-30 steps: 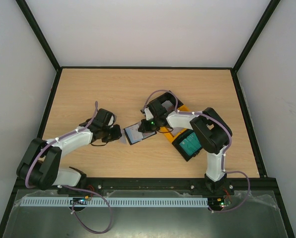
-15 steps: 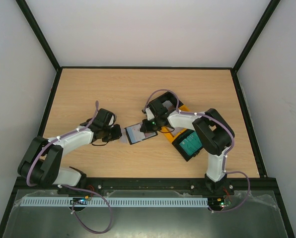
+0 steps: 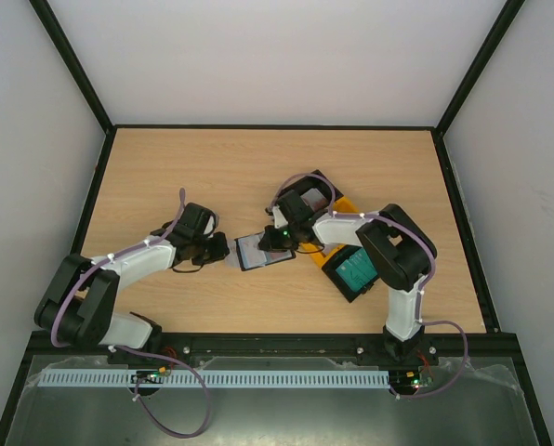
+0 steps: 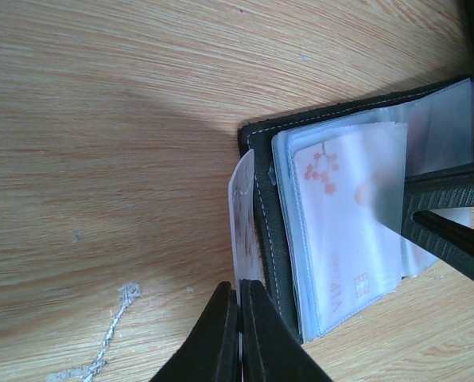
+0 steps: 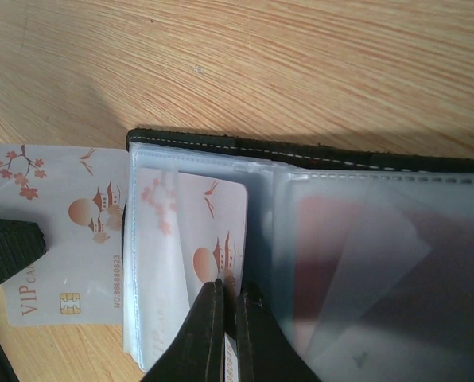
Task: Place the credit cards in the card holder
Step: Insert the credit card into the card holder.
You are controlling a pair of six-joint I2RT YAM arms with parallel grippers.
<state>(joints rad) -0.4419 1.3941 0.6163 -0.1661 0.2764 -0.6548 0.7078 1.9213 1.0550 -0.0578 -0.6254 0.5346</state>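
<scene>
Wood table holds the open card holder in the middle, between both arms. It has hardly moved; the right gripper has only nudged a little over it, pinched shut on a clear pocket. The left gripper is pinched shut on a pale card just outside the holder's edge, so that card is not in yet. A second card already fills that pocket. Nearby, teal cards wait in the black bin.
</scene>
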